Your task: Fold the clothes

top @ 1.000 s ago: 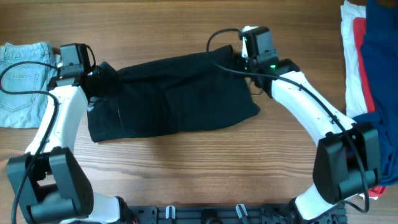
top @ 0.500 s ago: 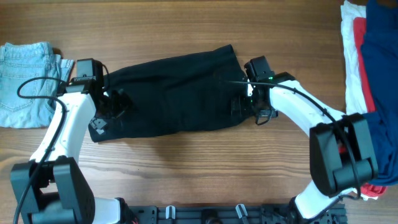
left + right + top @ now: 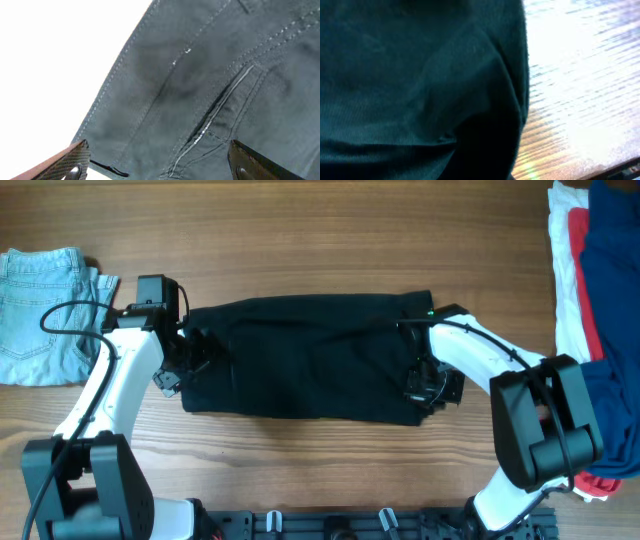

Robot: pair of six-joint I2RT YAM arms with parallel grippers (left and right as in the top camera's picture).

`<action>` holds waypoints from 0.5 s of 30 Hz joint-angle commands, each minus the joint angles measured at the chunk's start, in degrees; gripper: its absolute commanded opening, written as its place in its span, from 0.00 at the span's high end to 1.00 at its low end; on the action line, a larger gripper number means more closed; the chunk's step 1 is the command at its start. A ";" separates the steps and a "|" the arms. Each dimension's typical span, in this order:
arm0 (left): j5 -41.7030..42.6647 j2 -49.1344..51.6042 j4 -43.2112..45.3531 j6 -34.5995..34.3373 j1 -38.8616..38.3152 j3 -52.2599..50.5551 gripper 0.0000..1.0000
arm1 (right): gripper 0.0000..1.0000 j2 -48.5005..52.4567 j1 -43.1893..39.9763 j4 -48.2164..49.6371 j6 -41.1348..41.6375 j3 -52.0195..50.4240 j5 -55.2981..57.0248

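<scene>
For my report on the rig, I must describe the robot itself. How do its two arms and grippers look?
The left arm and the right arm are white and rounded, with bulky black joints and a thin black cable each. The left gripper and the right gripper are black. A small green light glows near the right wrist. One left finger shows a woven brownish pattern.

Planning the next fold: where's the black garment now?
Overhead, the black garment lies spread centre-frame, the left gripper at its left end, the right gripper at its right end.
</scene>
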 commanded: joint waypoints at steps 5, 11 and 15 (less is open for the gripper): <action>0.07 0.55 2.05 4.59 -0.17 -0.33 0.08 | 0.28 -14.86 -0.11 2.62 -0.20 -1.25 1.14; -1.05 0.55 5.11 8.74 -0.11 -0.33 0.01 | 0.67 -24.33 -0.09 19.39 -25.90 -1.22 -10.27; -1.01 0.76 4.66 8.11 -0.13 -0.33 0.02 | 0.96 -14.36 -0.09 27.30 -34.10 -1.22 -19.08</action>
